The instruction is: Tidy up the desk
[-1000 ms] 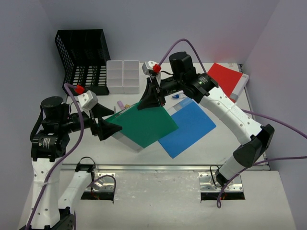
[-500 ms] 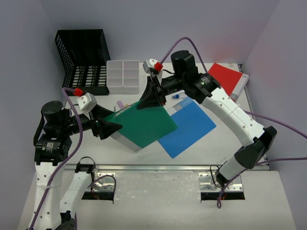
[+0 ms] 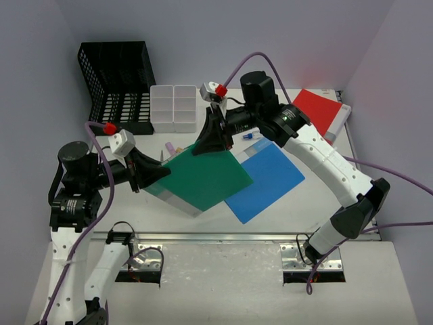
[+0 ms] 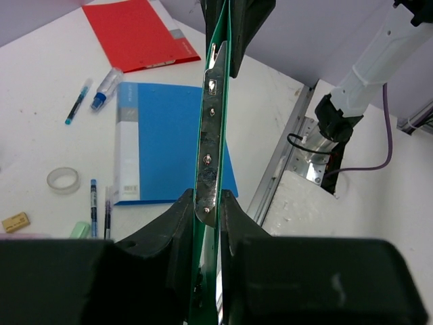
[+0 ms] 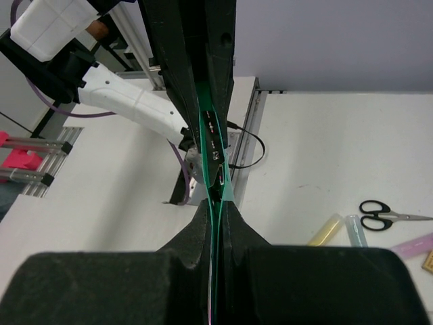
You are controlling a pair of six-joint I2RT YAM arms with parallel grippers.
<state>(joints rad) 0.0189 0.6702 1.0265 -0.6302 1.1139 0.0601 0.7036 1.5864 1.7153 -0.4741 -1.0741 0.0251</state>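
Observation:
A green folder hangs tilted above the white desk, held at two corners. My left gripper is shut on its near-left corner; in the left wrist view the folder runs edge-on away from the pinched jaws, its metal clip showing. My right gripper is shut on the far corner. The right wrist view shows the thin green covers squeezed between the black fingers.
A blue folder lies flat under the green one and a red folder sits at the far right. A black mesh rack and white compartment tray stand at the back. Tape, pens and scissors lie scattered.
My left gripper has closed from wide open onto the green folder's near-left corner. The right gripper keeps its hold, and the folder has barely shifted.

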